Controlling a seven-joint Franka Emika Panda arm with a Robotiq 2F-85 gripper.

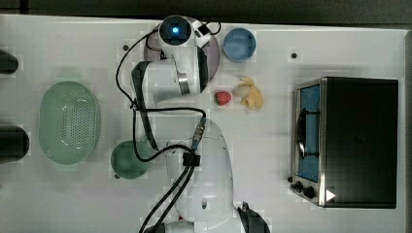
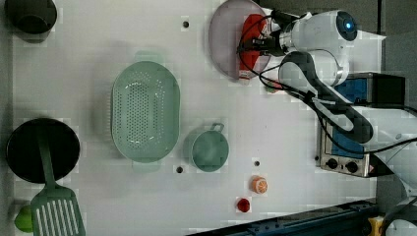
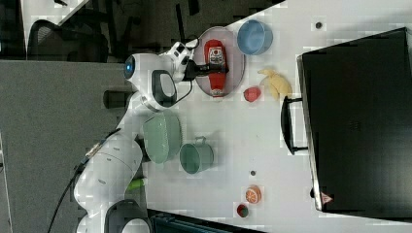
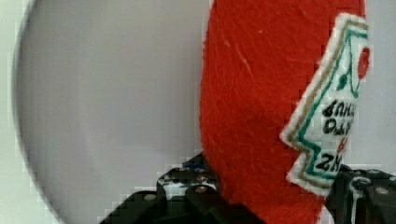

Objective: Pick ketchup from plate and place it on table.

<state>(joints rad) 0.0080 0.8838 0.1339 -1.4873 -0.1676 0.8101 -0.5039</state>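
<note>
Right view shows one ketchup (image 3: 215, 65) bottle lying flat on the one mauve-grey plate (image 3: 237, 58), near the far edge of the white table (image 3: 272, 145). The arm's gripper (image 3: 206, 69) reaches in from the right view's left and sits across the bottle's middle. In the wrist view a dark finger (image 4: 187, 186) stands on one side of the red body and a second on the other, both hard against the ketchup (image 4: 261, 107), with the plate (image 4: 112, 102) pale beneath; the fingers bracket the bottle closely and are gripping it. The left view shows the same: gripper (image 2: 255, 44) over the ketchup (image 2: 251, 59), the bottle resting on the plate (image 2: 223, 39).

Counting the rest in the right view: one blue bowl (image 3: 253, 37) just beside the plate, one strawberry (image 3: 251, 93) near the plate's edge, one yellow banana toy (image 3: 276, 83) next to it, one black toaster oven (image 3: 357, 121) at the right view's right, one green colander (image 3: 163, 137), one green mug (image 3: 196, 157), one orange slice (image 3: 252, 194) and one small red and green fruit (image 3: 242, 210). In the left view there are also one dark pan (image 2: 42, 150) and one green spatula (image 2: 54, 209) lying across it.
</note>
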